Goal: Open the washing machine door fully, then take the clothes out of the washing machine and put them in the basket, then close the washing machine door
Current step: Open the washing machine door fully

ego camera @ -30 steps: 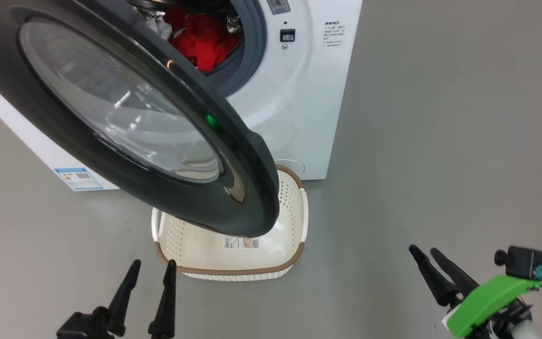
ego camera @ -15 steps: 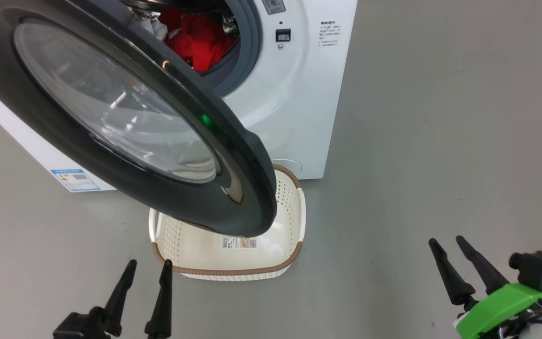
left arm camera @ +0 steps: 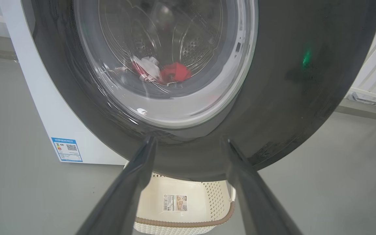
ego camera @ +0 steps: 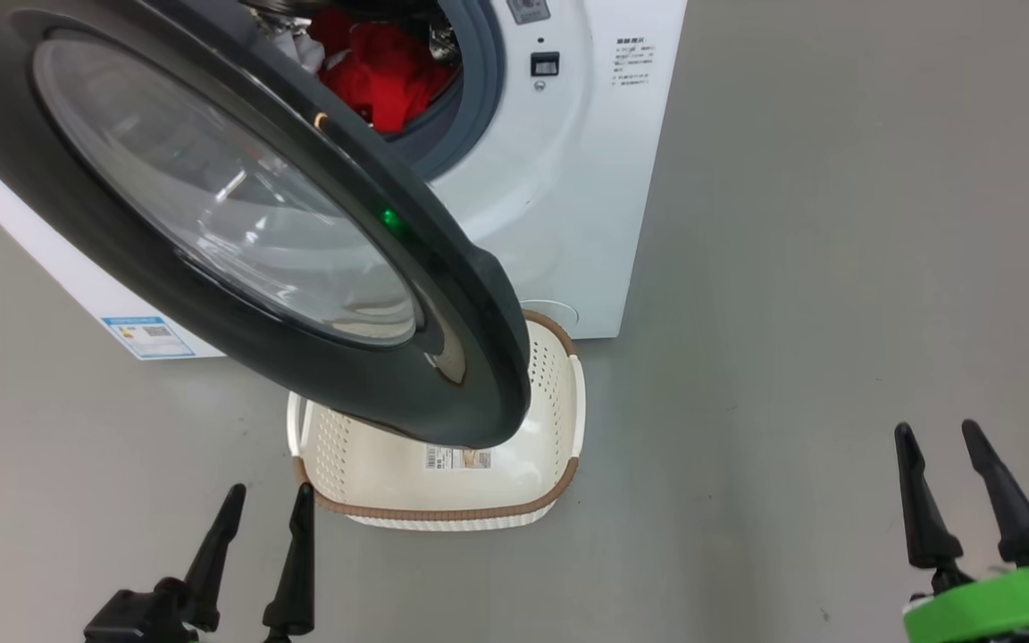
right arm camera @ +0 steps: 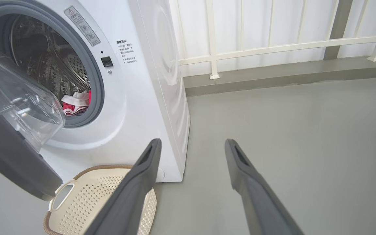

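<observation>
The washing machine [ego camera: 568, 179] stands with its door [ego camera: 238, 214] partly open, the black rim hanging out over the basket [ego camera: 443, 513] on the floor. Red and white clothes [ego camera: 380, 76] lie inside the drum. My left gripper [ego camera: 271, 489] is open and holds nothing, low by the basket's near left corner. In the left wrist view the fingers [left arm camera: 142, 169] point at the door's lower rim [left arm camera: 289, 81] without touching it. My right gripper [ego camera: 936, 429] is open and holds nothing, far to the right over bare floor. Its wrist view shows the clothes [right arm camera: 75, 102] and the basket [right arm camera: 77, 195].
A blue label [ego camera: 141, 335] marks the machine's lower left front. A white railing [right arm camera: 273, 45] and a low curb run behind the machine. Grey floor [ego camera: 836, 268] stretches wide to the right of the machine.
My right gripper has drawn away to the right, and its fingers now point more upright. The left gripper has barely moved. The door stands as before.
</observation>
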`<state>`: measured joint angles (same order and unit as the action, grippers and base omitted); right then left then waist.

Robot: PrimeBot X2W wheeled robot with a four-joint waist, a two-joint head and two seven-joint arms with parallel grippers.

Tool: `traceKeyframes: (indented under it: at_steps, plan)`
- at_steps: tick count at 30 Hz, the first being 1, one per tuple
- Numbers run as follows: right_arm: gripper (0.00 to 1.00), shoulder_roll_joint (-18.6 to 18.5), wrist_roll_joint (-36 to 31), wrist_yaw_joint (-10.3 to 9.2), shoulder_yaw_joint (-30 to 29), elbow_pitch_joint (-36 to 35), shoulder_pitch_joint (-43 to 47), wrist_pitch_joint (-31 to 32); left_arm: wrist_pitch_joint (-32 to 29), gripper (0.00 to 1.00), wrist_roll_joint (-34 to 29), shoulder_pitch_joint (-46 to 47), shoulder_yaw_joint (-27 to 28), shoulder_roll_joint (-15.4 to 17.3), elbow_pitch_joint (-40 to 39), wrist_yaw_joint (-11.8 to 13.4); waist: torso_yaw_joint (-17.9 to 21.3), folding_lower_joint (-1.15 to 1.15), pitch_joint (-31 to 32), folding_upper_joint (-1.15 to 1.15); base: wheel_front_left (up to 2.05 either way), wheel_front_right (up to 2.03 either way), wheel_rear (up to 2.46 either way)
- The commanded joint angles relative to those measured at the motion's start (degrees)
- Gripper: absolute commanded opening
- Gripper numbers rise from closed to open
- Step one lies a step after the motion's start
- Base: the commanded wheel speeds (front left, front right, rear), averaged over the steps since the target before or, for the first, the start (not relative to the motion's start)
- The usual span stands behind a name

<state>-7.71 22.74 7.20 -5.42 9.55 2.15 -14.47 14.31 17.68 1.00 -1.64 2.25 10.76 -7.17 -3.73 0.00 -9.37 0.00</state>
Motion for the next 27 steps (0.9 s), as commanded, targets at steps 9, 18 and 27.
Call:
traceKeyframes:
  at_steps: [9, 18, 27]
  plan:
    - [1.0, 0.3, -2.7, 0.29, 1.6, 0.1, 2.0, -0.5, 0.7, 1.0, -0.1, 0.1, 1.7, 0.6, -2.3, -0.2, -0.2, 0.0, 0.0, 0.0, 0.0, 0.0, 0.0]
    - [1.0, 0.4, -3.1, 0.29, 1.6, -0.8, 1.4, -0.5, 0.7, 1.0, -0.2, 0.2, 1.6, 0.6, -2.4, -0.1, -0.1, 0.0, -0.3, 0.0, 0.0, 0.0, 0.0]
    - [0.98, 0.4, -1.7, 0.29, 2.6, -1.4, -0.1, -0.5, 0.7, 1.0, 0.0, 0.3, 1.3, 0.6, -2.5, 0.0, -0.4, 0.0, -0.3, 0.0, 0.0, 0.0, 0.0]
